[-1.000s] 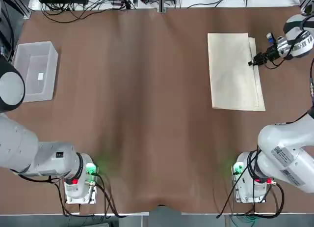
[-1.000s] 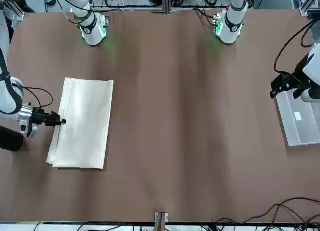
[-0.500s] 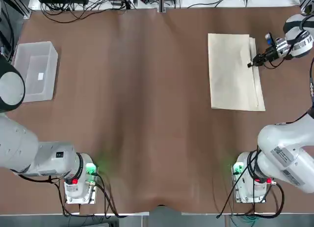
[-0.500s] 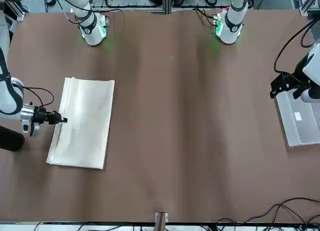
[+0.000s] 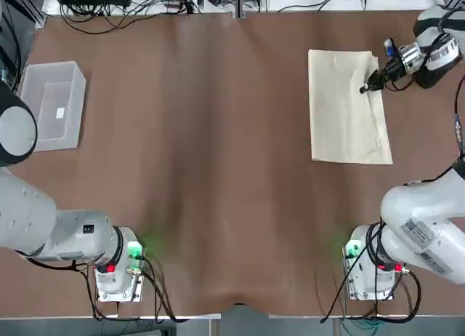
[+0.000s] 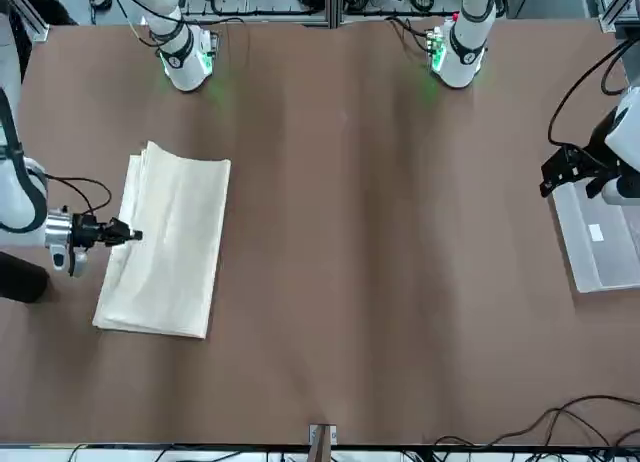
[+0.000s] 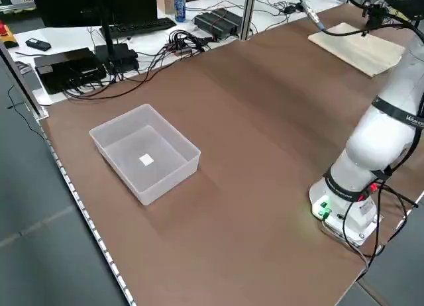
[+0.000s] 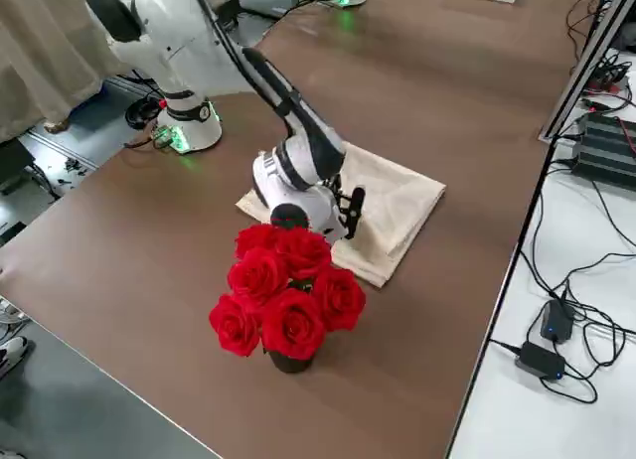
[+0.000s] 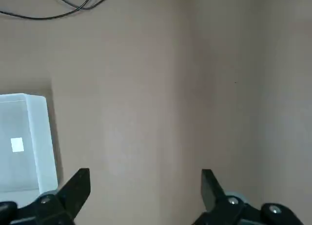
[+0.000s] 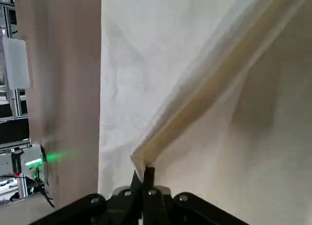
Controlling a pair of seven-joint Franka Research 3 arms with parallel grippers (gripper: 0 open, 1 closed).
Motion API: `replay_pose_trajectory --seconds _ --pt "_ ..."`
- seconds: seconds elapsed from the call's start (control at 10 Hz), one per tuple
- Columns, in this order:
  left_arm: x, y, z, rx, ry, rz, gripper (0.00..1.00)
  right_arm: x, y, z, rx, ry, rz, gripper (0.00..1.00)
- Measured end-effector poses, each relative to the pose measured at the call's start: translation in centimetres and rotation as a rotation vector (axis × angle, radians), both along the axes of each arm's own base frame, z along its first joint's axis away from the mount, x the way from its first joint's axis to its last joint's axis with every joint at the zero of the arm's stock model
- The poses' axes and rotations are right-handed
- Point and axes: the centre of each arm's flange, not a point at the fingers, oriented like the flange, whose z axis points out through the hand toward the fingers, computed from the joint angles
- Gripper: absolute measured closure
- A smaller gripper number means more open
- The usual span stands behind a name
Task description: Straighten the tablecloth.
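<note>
R jaws point(image 5: 365, 87) just pinched shut on cloth point(image 5: 345, 107) top layer at its edge, lifting it inward; I'd say unfold starting. L jaws point(image 9: 145, 186) wide, idle by bin point(image 5: 51, 103).

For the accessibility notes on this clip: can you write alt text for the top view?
The right end effector, shut, pinches the top layer of the folded cream tablecloth near its right edge on the brown table cover, far right. A clear plastic bin sits at far left, beside the idle left arm; both arm bases stand along the bottom.
</note>
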Motion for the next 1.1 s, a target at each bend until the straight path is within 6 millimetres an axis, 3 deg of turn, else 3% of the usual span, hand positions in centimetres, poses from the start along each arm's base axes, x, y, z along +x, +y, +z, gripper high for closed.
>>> replay_pose_trajectory --seconds 0.2,0.7,1.1 --pt "0.0 0.0 -0.1 0.0 0.001 0.0 0.0 1.3 4.5 1.4 0.035 0.024 0.033 0.98" --pt "0.2 0.0 -0.4 0.0 0.006 0.0 0.0 4.2 18.6 6.7 0.089 0.112 0.043 0.98" --pt "0.3 0.0 -0.5 0.0 0.008 0.0 0.0 4.7 29.6 7.7 0.05 0.128 0.028 0.98"
